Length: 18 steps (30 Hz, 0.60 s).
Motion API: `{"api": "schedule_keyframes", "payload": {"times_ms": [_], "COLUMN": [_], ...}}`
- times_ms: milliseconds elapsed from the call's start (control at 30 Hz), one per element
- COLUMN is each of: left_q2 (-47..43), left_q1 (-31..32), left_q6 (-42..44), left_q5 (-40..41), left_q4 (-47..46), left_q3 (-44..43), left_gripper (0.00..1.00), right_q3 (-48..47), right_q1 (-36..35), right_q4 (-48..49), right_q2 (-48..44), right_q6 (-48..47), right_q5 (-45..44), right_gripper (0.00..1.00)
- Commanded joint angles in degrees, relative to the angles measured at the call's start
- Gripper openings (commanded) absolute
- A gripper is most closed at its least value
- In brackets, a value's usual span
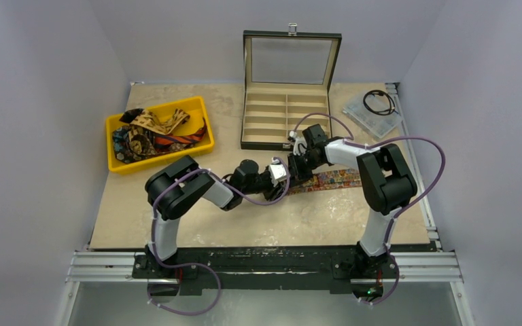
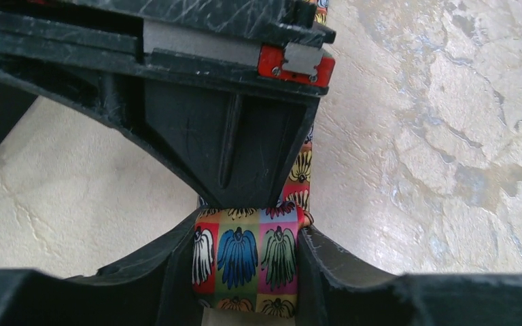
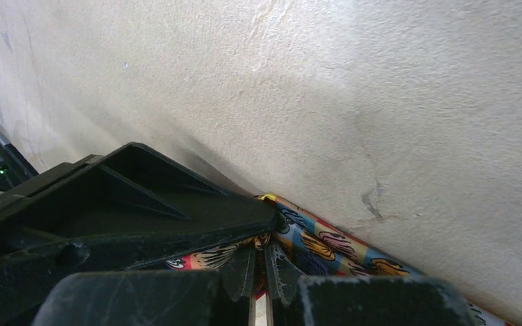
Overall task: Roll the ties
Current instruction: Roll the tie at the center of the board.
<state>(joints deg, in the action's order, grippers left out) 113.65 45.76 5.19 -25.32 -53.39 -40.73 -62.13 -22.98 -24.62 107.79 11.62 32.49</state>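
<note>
The left hand [image 2: 245,258] and right hand [image 3: 259,272] clamp the floral tie [image 1: 333,180]; box [image 1: 285,144] behind, yellow bin [image 1: 160,158] leftward

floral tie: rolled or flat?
Partly rolled. The left gripper clamps a rolled end of the floral tie; in the top view the rest lies flat on the table.
</note>
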Motion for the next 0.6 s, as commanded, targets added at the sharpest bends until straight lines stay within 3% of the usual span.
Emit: {"api": "schedule_keyframes", "payload": {"times_ms": [0,167,400,567], "left_q2": [0.4,-3.6,-5.1,-4.0], "left_q1": [4.1,3.2,1.8,1.6], "left_q6": [6.0,12.5,16.3,17.5], "left_q5": [3.6,6.2,6.0,5.5], "left_q4": [16.7,31.4,42.1,46.0], "left_q3": [-4.6,-4.0,-4.2,-6.4], "left_gripper": [0.32,0.20,0.17,0.16], "right_q3": [3.4,1.4,-2.6,-4.6], "right_q1": [-1.4,-1.1,4.6,7.9], "right_q4": [5.5,3.4,-3.9,-6.9], "right_q2": [4.0,3.1,0.1,-1.6], "right_q6": [-1.2,-2.4,-6.3,-7.2], "right_q5": [-7.2,-2.0,5.1,10.2], "right_gripper": [0.00,0.00,0.35,0.44]}}
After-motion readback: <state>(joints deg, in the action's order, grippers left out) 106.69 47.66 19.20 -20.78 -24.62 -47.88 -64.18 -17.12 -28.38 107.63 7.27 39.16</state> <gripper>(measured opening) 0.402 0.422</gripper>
